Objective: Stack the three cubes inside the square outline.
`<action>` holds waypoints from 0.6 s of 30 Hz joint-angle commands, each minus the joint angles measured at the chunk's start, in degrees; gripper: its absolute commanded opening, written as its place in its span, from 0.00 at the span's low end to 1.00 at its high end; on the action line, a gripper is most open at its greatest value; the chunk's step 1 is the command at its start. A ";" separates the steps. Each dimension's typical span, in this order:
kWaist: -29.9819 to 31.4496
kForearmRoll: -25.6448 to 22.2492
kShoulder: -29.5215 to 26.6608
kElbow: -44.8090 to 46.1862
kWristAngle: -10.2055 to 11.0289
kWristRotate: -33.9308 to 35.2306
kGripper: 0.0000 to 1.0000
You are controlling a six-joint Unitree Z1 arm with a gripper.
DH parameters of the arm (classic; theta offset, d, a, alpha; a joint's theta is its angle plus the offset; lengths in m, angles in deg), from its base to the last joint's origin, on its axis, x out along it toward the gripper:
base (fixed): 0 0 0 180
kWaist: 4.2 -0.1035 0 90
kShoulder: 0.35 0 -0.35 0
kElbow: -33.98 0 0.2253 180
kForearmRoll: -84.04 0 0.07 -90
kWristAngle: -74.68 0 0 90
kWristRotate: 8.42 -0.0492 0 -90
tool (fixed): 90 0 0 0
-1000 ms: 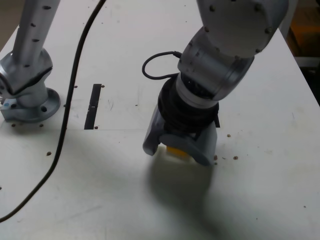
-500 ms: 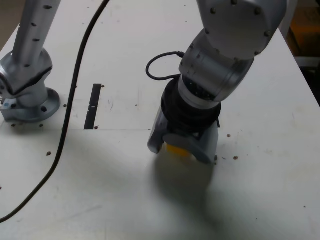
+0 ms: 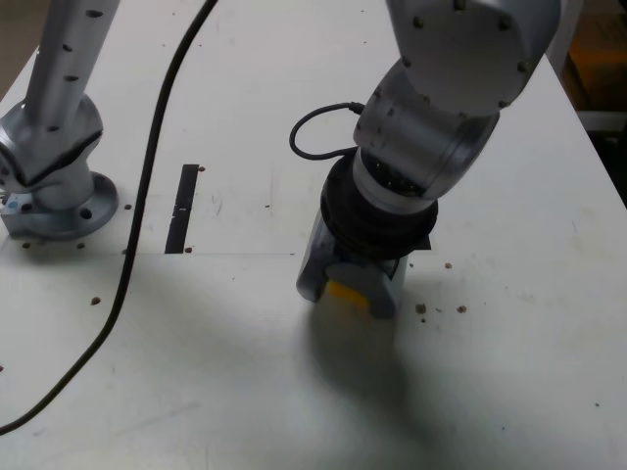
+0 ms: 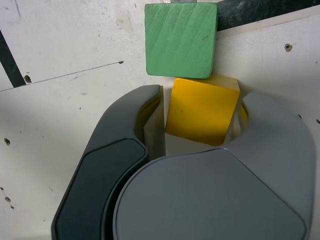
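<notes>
From the exterior view's left to right: a black strip (image 3: 182,208) lies on the white surface (image 3: 225,372) well apart from the action, then comes the pincer (image 3: 348,292), pointing down at the surface under the bulky arm (image 3: 441,108). A second ago its jaws stood wide on either side of the yellow cube (image 3: 346,291); half a second ago they were narrower; now they sit close in on it, and only a thin yellow edge shows beneath the grey housing.

The wrist view shows the result. The yellow cube (image 4: 202,110) sits between the jaws of the pincer (image 4: 200,117), one jaw against a side face and the other hard by the opposite corner, the cube turned a little askew. There may be a thin gap on one side, so I judge the grip just made or about to bite. The green cube (image 4: 181,39) rests on the surface, touching the yellow one's far edge. Beyond it runs black tape (image 4: 260,9), probably part of the square outline. The red cube is not in view.

So the grasp step looks nearly done, and lifting is next. The touching green cube could be nudged as the yellow one rises.
</notes>
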 commanded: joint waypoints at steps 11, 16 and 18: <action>-0.47 -1.88 0.47 -1.69 -0.72 0.05 0.35; -0.36 -4.23 0.31 -4.30 -2.05 0.00 0.35; 0.19 -6.35 0.56 -8.25 -2.29 0.20 0.35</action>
